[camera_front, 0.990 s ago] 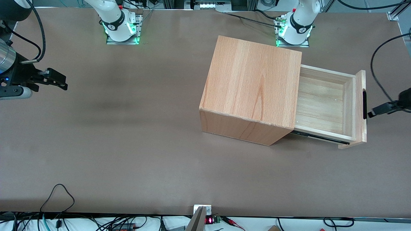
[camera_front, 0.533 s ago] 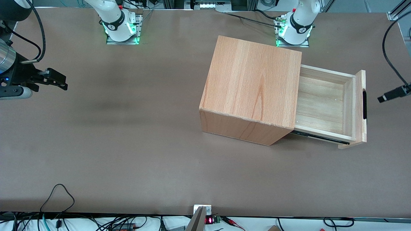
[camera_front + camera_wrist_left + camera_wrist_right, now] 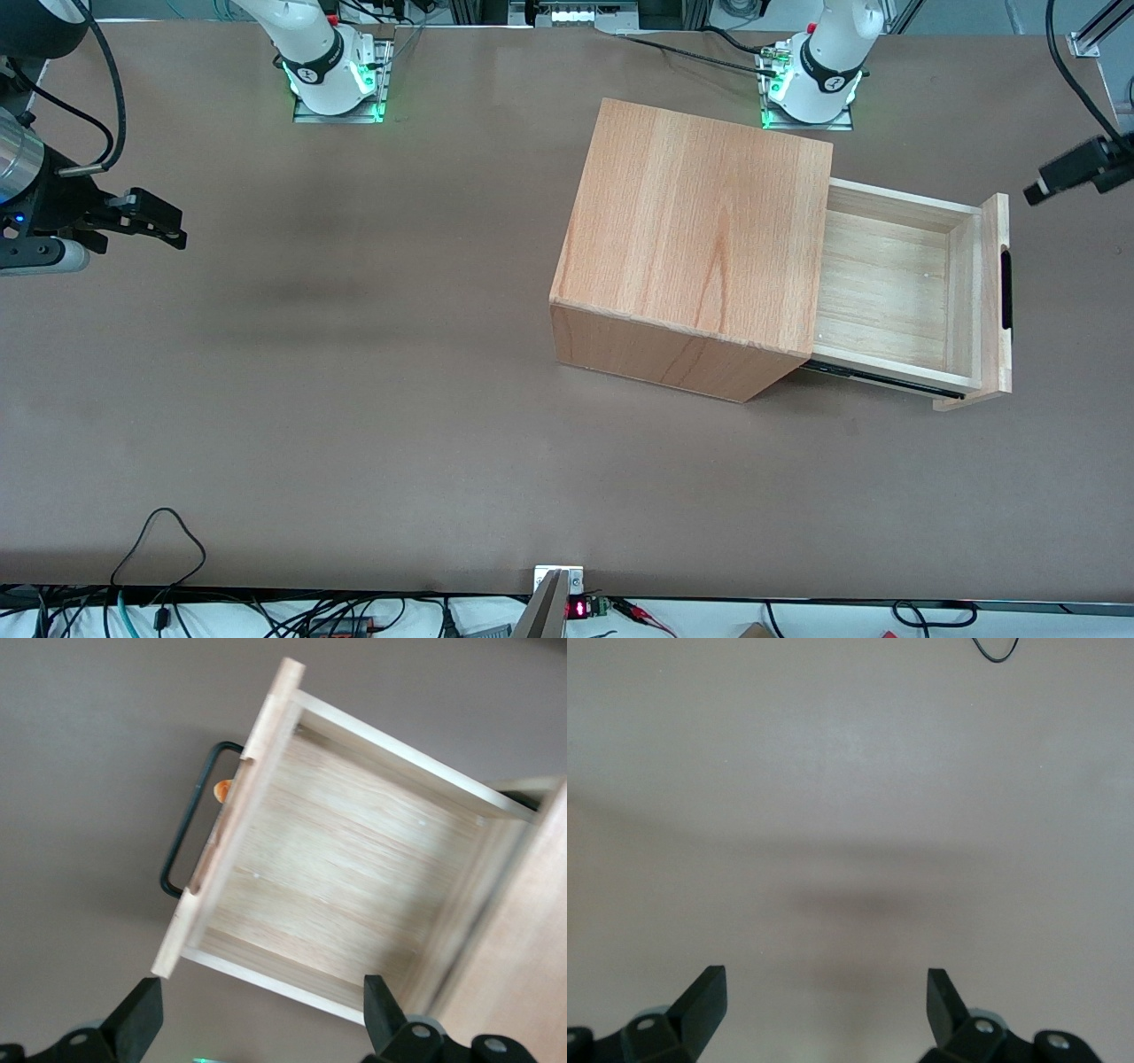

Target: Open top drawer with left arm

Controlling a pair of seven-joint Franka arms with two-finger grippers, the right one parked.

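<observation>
Gripper (image 3: 1032, 193) backed off handle (image 3: 1005, 289), risen toward tabletop's edge; fingers spread wide, empty. Top drawer (image 3: 895, 288) pulled out, below claw.

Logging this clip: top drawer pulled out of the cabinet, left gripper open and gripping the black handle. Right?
Not quite. The top drawer is pulled out and the gripper is open, but it is not on the black handle. The front view shows it apart from the drawer, raised above the table.
</observation>
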